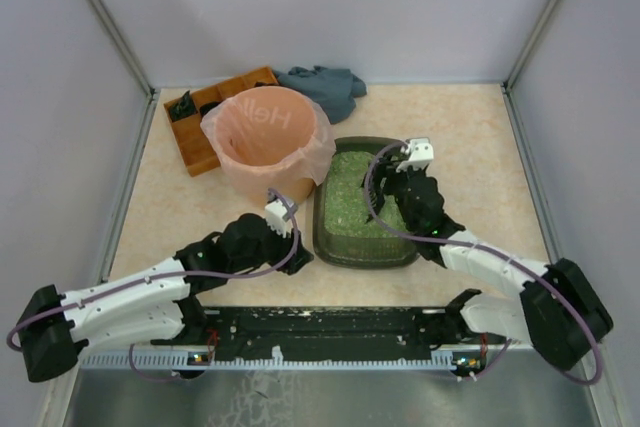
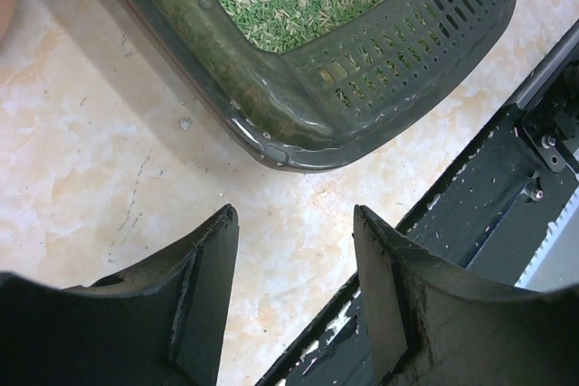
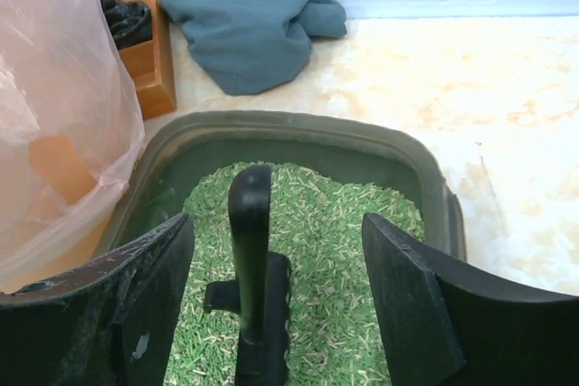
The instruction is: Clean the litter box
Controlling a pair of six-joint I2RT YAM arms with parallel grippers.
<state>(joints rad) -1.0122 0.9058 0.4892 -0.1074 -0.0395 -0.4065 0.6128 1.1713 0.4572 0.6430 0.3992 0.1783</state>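
Note:
The litter box point(image 1: 345, 239) is a dark grey-green tray holding pale green granules, right of the pink bin. My right gripper point(image 1: 392, 175) hovers over its middle. In the right wrist view the litter box point(image 3: 298, 126) fills the lower middle of the frame. The right gripper point(image 3: 276, 232) is open, with a black scoop handle point(image 3: 251, 214) standing in the granules between the fingers, nearer the left one and untouched. My left gripper point(image 1: 298, 255) is open and empty over the table by the box's near-left corner. In the left wrist view that gripper point(image 2: 294, 223) is just short of the box's slotted near wall point(image 2: 389, 51).
A round bin with a pink bag point(image 1: 268, 142) stands against the box's left side. Behind it are an orange compartmented tray point(image 1: 205, 112) and a crumpled grey-blue cloth point(image 1: 325, 87). A black rail point(image 1: 320, 325) runs along the near table edge. Walls enclose three sides.

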